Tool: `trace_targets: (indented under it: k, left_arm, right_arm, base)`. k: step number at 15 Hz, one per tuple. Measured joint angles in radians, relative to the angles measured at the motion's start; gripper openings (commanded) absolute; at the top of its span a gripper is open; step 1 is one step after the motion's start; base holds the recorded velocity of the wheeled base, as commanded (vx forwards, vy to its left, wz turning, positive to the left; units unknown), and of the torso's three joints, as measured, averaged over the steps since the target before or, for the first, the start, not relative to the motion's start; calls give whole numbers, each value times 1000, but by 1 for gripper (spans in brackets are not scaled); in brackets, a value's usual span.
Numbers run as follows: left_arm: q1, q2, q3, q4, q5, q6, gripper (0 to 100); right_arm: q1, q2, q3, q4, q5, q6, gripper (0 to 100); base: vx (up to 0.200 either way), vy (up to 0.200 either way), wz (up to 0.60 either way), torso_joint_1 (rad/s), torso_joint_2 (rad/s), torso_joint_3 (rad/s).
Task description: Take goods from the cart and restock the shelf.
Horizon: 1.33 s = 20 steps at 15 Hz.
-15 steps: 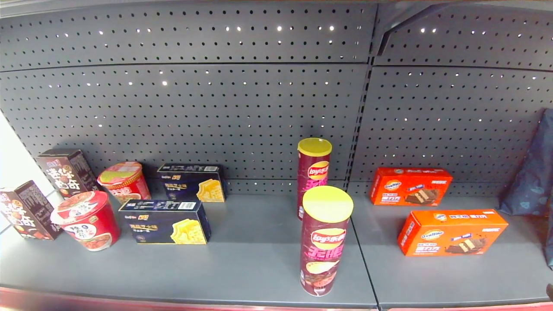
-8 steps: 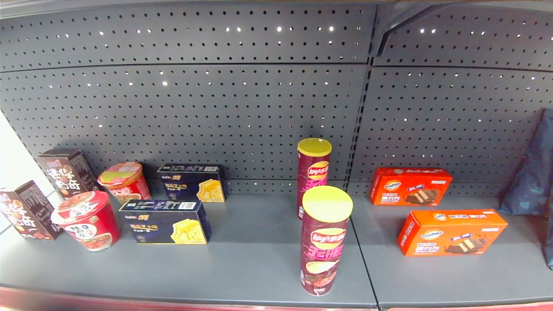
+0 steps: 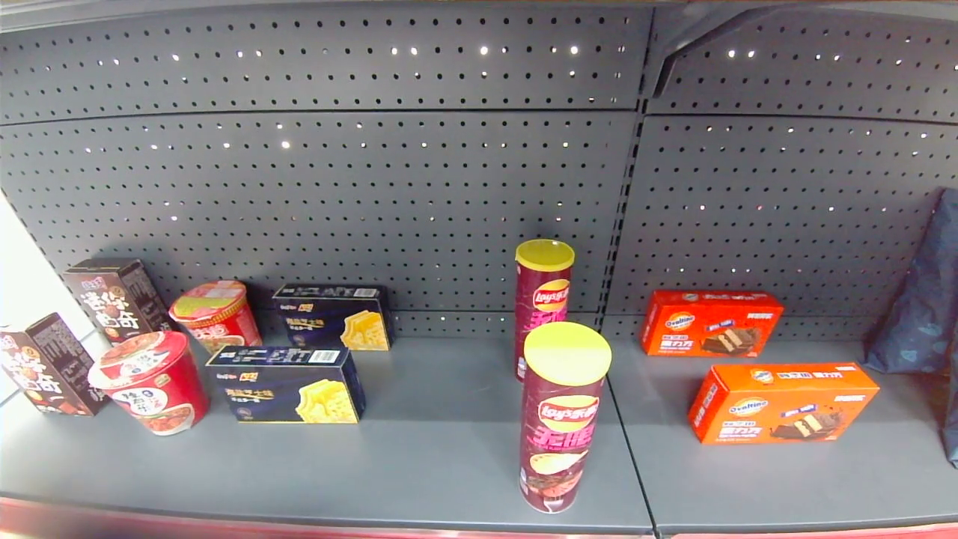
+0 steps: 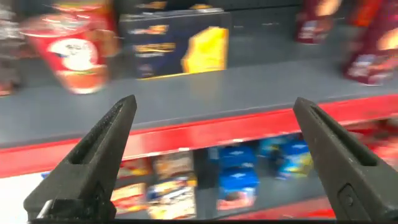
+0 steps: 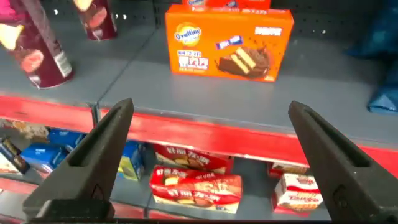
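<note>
The grey shelf holds two chip cans, two orange boxes, two navy boxes, two red noodle cups and two dark brown boxes. My left gripper is open and empty, in front of the shelf's red front edge, facing a noodle cup and a navy box. My right gripper is open and empty too, before the red edge, facing the near orange box with a chip can off to one side.
A perforated grey back panel rises behind the goods. A dark blue bag leans at the shelf's far right. A lower shelf with packaged goods lies below the red edge. Bare shelf lies between the navy boxes and the chip cans.
A dark tip at the lower right edge of the head view a second ago has dropped out of sight. The goods on the shelf have not moved.
</note>
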<state>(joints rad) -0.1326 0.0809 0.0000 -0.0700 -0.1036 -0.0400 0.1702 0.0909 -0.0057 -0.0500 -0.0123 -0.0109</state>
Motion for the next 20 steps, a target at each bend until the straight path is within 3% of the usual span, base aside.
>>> trace_targets:
  k: [1,3,5,7,8,9,12,20]
  left_arm:
    - [0,0,0,2,-22,-30,100]
    - [1,0,0,3,-27,-38,100]
    - [0,0,0,5,46,-26,100]
    - [0,0,0,41,162,13,100]
    - [1,0,0,54,183,20,100]
    - [0,0,0,57,180,23,100]
    - [-1,1,0,61,130,32,100]
    - [-1,2,0,68,121,36,100]
  right_arm:
    - [-1,-1,-3,7,-6,6,100]
    - [-1,-1,-7,15,-49,22,100]
    - [-2,-1,-7,12,-158,20,100]
    - [-2,-1,-6,6,-262,17,100]
    - [-2,-1,-2,2,-300,14,100]
    - [-1,-1,0,1,-274,13,100]
    - [13,-1,2,44,1,12,100]
    - [31,1,4,50,15,13,100]
  base:
    - [0,0,0,0,0,0]
    - [0,0,0,0,0,0]
    - [0,0,0,0,0,0]
    - [0,0,0,0,0,0]
    - [0,0,0,0,0,0]
    - [0,0,0,0,0,0]
    - [0,0,0,0,0,0]
    - [0,0,0,0,0,0]
